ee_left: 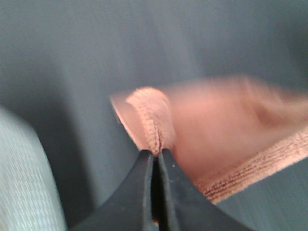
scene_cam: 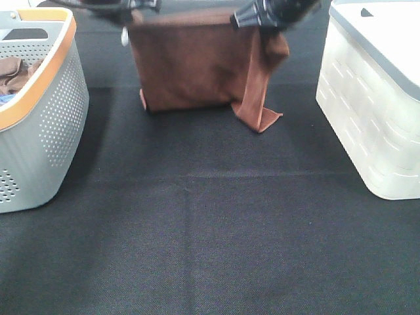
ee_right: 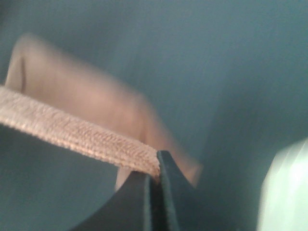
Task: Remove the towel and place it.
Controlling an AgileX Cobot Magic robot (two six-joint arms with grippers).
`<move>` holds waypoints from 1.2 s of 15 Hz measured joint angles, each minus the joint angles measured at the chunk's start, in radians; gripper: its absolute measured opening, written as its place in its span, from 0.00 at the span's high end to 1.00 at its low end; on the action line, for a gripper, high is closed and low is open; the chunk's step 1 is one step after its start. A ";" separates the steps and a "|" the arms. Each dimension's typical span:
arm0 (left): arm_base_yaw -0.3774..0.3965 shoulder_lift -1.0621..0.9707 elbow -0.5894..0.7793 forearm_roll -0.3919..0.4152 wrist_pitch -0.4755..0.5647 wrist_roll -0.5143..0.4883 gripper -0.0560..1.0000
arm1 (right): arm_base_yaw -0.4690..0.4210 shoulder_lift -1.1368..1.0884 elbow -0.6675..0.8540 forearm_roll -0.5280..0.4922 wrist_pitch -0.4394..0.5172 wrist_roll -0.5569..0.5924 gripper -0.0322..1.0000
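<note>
Black, finely woven cloth covers the table. Above its far side the towel, plush rust-brown microfibre, hangs as a flat sheet, with its right corner drooping in a folded tail that appears to touch the surface. Only the wrist views show the ribbed, stitched hem. The left gripper and right gripper are each clamped on an upper corner. The high view alone shows the whole sheet, between a perforated grey basket and a white ribbed bin.

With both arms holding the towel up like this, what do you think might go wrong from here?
The left gripper and right gripper pinch the towel only by its stitched edge, so it may slip free. Its lower corner rests on the black table cloth and may drag or fold when moved.
</note>
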 joint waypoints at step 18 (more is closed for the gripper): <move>-0.081 -0.233 0.419 -0.274 0.382 0.098 0.94 | -0.015 -0.050 0.277 0.495 0.611 -0.212 0.97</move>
